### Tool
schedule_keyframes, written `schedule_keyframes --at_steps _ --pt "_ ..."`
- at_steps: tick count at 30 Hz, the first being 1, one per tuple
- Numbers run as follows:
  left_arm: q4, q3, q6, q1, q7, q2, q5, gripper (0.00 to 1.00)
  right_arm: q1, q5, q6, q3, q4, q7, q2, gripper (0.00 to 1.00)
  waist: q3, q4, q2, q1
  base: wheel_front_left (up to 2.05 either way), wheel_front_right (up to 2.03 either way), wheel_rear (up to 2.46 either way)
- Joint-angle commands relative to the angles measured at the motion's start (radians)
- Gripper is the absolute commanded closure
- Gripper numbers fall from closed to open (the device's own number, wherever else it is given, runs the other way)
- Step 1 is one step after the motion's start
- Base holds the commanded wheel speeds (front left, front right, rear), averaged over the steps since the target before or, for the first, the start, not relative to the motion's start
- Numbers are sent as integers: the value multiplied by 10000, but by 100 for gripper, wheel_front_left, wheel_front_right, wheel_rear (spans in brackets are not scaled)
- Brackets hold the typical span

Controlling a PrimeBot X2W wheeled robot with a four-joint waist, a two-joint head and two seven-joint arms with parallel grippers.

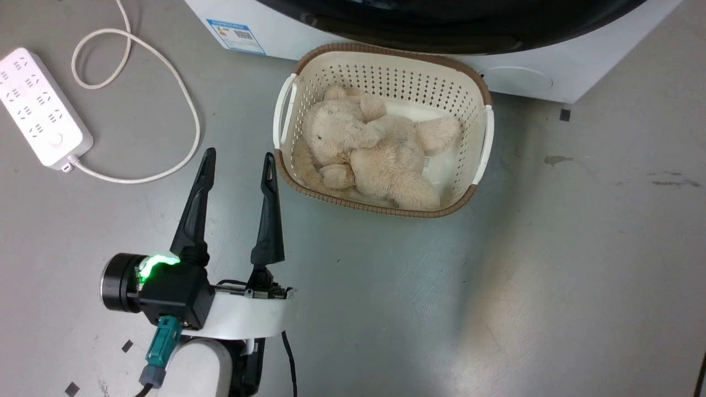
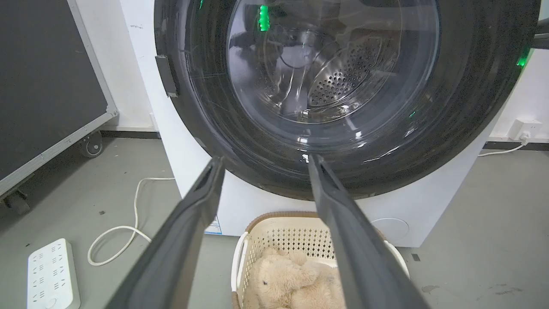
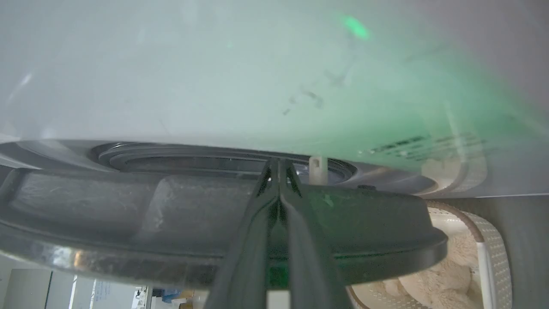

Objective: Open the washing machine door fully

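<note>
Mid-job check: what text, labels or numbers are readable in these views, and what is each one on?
No text is legible.
Blue label sticker on the washing machine: print and a code block, too small to read.
Dark printed line on the washing machine's white front: blurred, unreadable.
Power strip: no readable marking.

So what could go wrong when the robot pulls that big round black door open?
The right end effector is shut and only tucked behind the round glossy black washing machine door, not clamping it, so it might slip off.
The cream perforated plastic basket holding the beige plush teddy stands just below the door; an arm could knock it.
The white rectangular power strip lies on the floor nearby; the wheels might roll over it.
</note>
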Motion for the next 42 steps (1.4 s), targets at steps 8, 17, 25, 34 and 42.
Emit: schedule_keyframes --at_steps 8,17,25,34,42 --pt "-20 -98 139 -222 -257 1 -167 0 -52 431 10 -700 289 1303 418 100 -171 1 0 0 0 0 0" --pt "411 -3 27 195 -354 1 -564 0 1880 812 10 -986 -422 2643 1046 100 -1139 -206 0 0 0 0 0" --pt "759 223 -259 896 -354 1 -843 0 3808 2347 10 287 -327 3391 1149 100 -2242 -312 0 0 0 0 0" --pt "1230 216 -856 1550 -354 1 -880 0 5932 5970 10 4344 -515 2866 1152 100 -3195 -162 0 0 0 0 0" --pt "1659 177 -1522 1878 -354 1 -1110 0 7947 8443 10 7978 -2292 1451 1152 100 -3489 -7 0 0 0 0 0"
